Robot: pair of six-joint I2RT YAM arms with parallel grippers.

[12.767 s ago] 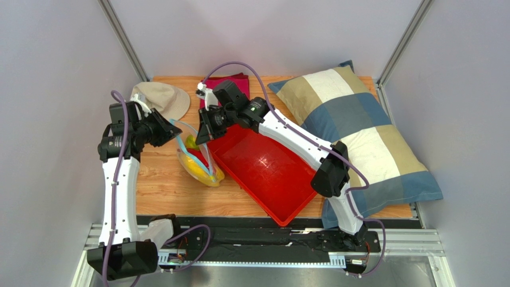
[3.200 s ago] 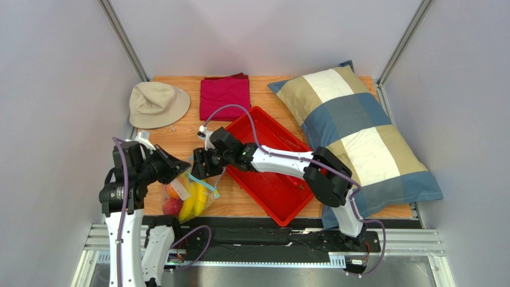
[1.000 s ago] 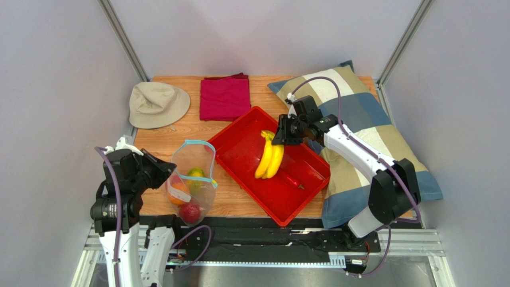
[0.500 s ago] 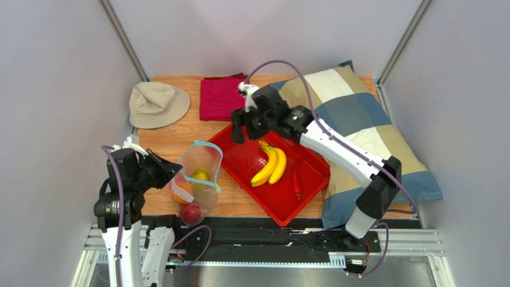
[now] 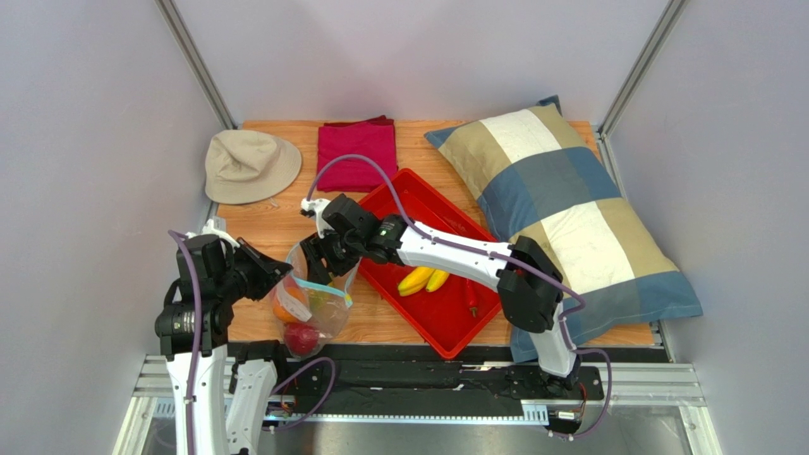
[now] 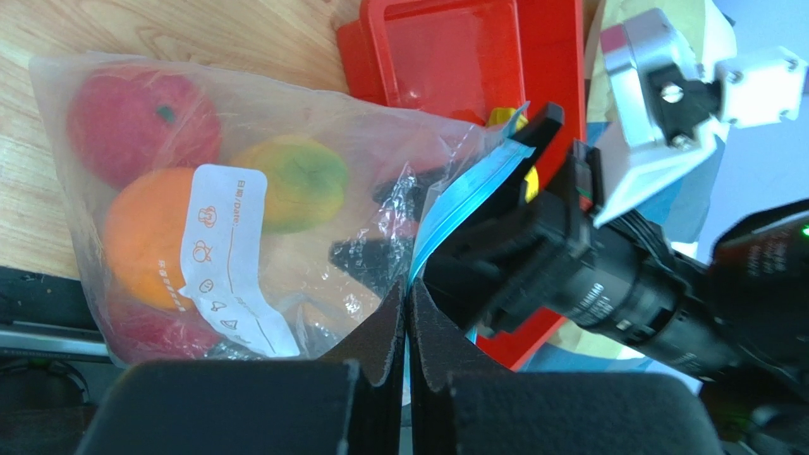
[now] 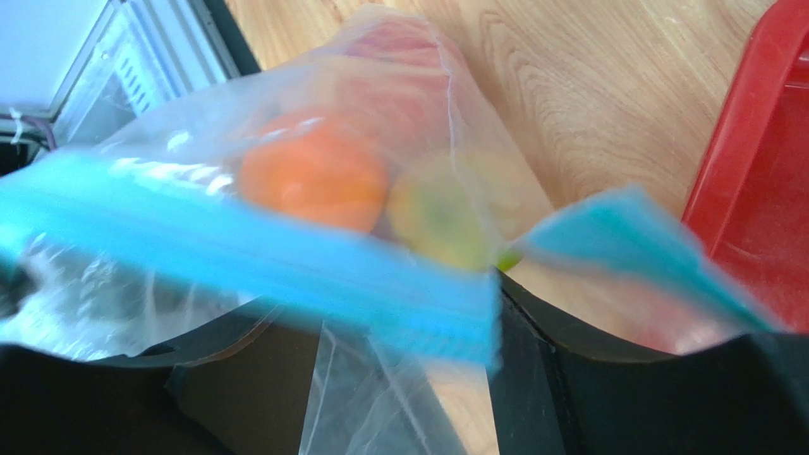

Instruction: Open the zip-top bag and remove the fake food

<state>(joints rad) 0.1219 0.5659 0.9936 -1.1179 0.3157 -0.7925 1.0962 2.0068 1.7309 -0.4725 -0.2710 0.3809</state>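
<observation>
At the near edge of the wooden table, lower left in the overhead view, the left hand is closed tight on the rim of the clear crinkly plastic zip-top bag. Its two fingers meet, with the plastic pinched between them. The zip-top bag rests on the table just left of the tray, with its mouth raised and spread wide.

Inside the bag, at its near end, lies the red toy apple. Beyond the apple are the toy orange and the green-orange toy mango, touching each other. A small white label on the bag wall covers part of the orange.

The light blue-teal zip strip runs along the bag mouth. The right hand is in that mouth, and the strip lies across its fingers. The fingers stand apart, and nothing is seen clamped between them. The orange and mango lie just ahead of the fingertips.

At the centre of the frame, the shallow red plastic tray lies at an angle just right of the bag. It contains the yellow toy banana bunch and the slim red toy chilli, lying apart.

At the far edge of the table are three more items:
- At upper left, a beige fabric bucket hat.
- Beside the hat, a folded maroon cloth.
- At right, a large plaid pillow in cream, tan and blue, one edge against the tray.
</observation>
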